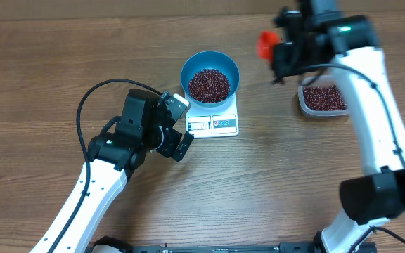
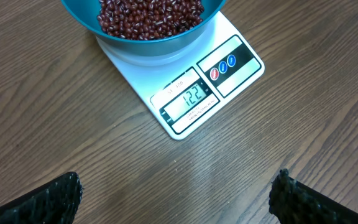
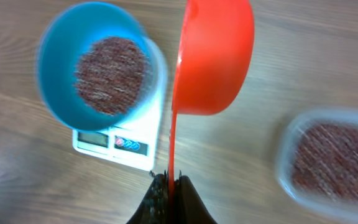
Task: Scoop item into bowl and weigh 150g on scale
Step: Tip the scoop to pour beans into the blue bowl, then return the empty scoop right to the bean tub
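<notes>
Left arm (image 1: 107, 172) reaches in from the near-left worktop (image 1: 48, 70) edge; left jaws released wide, just beside the small flat white kitchen scale (image 1: 214, 124); right arm (image 1: 375, 98) raised far right, right jaws clenched on the orange-red plastic scoop (image 3: 215, 56) handle; round bright-blue bowl (image 1: 187, 73) of dark red-brown beans (image 1: 209, 84) sits on the scale; right wrist view blurred, scoop's inside hidden.
</notes>
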`<state>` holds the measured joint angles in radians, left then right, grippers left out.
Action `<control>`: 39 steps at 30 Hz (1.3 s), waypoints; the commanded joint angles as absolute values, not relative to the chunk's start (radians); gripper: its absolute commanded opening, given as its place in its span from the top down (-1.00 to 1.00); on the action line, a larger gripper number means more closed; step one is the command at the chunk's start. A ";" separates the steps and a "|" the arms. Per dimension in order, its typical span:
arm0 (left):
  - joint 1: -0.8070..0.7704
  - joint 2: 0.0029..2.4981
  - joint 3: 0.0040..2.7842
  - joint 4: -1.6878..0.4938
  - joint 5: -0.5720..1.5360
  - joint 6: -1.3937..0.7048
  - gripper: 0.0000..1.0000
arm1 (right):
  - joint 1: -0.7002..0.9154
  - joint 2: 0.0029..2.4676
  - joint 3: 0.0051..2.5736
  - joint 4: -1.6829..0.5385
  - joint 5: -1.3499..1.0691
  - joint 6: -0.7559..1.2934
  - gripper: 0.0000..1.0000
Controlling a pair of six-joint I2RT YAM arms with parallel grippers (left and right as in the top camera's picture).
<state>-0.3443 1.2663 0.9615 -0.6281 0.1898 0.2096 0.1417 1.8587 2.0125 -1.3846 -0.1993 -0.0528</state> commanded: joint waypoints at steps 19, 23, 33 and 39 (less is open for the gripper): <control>-0.341 1.272 0.958 -0.627 0.183 0.198 -0.99 | -0.223 1.843 1.721 -1.379 -0.117 -0.082 0.93; -0.341 1.272 0.958 -0.627 0.183 0.198 -0.99 | -0.223 1.843 1.662 -1.300 -0.117 -0.117 0.93; -0.341 1.272 0.958 -0.628 0.183 0.198 -0.99 | -0.223 1.848 1.571 -1.170 -0.151 -0.159 0.93; -0.341 1.272 0.958 -0.627 0.183 0.198 -0.99 | -0.223 1.885 1.555 -1.161 -0.164 -0.159 0.93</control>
